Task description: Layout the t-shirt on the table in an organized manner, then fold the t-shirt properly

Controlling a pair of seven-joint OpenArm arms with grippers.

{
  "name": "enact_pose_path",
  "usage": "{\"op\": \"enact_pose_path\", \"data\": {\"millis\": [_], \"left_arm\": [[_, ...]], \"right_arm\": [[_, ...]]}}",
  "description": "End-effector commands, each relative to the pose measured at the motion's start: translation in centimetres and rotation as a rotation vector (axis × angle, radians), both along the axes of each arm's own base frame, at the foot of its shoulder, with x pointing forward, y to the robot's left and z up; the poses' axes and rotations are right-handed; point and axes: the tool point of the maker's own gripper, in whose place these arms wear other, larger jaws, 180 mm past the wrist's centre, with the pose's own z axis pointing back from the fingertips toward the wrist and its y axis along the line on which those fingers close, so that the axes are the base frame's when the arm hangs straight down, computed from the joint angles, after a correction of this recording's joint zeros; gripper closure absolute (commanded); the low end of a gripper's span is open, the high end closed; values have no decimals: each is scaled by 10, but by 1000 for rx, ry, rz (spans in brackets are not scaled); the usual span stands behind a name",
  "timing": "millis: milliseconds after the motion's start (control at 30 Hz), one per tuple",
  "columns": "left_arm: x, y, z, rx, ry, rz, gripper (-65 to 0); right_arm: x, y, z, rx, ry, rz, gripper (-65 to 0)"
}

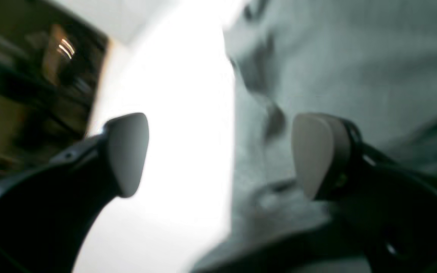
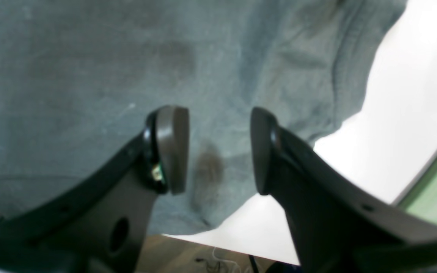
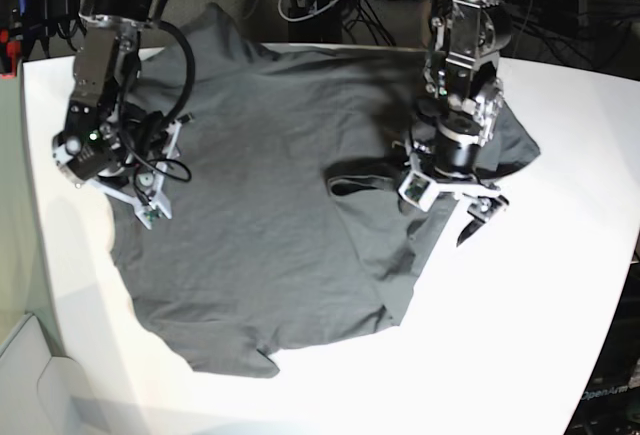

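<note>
Two claws hang over one t-shirt [image 3: 270,205], which lies spread across most of the table [image 3: 560,335], dark grey and limp, with one side panel already turned in over the body.

On the base view's left is the right gripper [image 2: 218,149]. Its jaws stand apart with nothing between them, and directly beneath them lies flat cloth near the shirt's edge; just beyond the outer jaw the fabric ends in a rumpled lip and bare table shows. Judging from how thin that lip looks, a pinch here would have to scoop under the edge, because the cotton lies tight to the smooth top.

Toward the right of that view is the left gripper [image 1: 218,155]. Its jaws are spread wide and hold nothing. One pad [image 1: 127,153] sits over bare white table, the other over the shirt, so the cloth's border runs right between them, with small creases just past the claw.

The shirt will likely handle as light, soft and floppy: it should sag from any single grip and drag its folded panel out of shape. Hems and sleeve seams, being doubled, look like the firmest places to take hold, one in each claw, lifted together.
</note>
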Motion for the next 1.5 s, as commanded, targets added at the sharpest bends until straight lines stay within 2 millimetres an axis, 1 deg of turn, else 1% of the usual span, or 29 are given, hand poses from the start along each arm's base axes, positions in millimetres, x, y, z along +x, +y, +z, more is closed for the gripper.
{"op": "enact_pose_path", "data": {"millis": [0,100,167,200,500,700,800,867,900,967,1000,1100,1200,1267,1400,1467], "left_arm": [[5,-2,8,-36,-34,4,-568],[-3,-2,-17,-111,33,30,-568],[-7,-1,-28,-177,65,58,-568],[-8,-1,-30,-224,73,75,-568],[-5,4,-21,-649,56,221,-568],[-2,7,-20,-838,56,285,-567],[-1,5,-18,-875,54,288,-567],[5,4,-13,-884,42,282,-567],[5,1,-13,-886,45,277,-567],[5,-12,-11,-893,56,248,-567],[5,-15,-10,-894,55,239,-567],[6,-23,-13,-894,71,227,-567],[7,-23,-24,-891,97,241,-566],[6,-24,-26,-892,103,244,-566],[3,-24,-27,-892,104,245,-566],[6,-23,-19,-894,84,236,-566]], "right_arm": [[9,-1,10,0,-39,1,-273],[9,-1,10,0,-39,1,-273],[9,-1,10,0,-39,1,-273],[8,-1,9,0,-37,1,-273],[7,4,8,13,-34,2,-273],[7,5,7,14,-33,2,-273],[7,5,7,14,-33,2,-273],[7,5,7,14,-33,2,-273],[7,5,7,14,-33,2,-273],[7,5,7,14,-33,2,-273],[7,5,7,14,-31,2,-273],[7,5,7,14,-31,2,-273],[7,5,7,14,-31,2,-273],[7,5,7,14,-31,2,-273],[7,5,7,13,-31,3,-273],[7,5,7,13,-33,3,-273]]}}
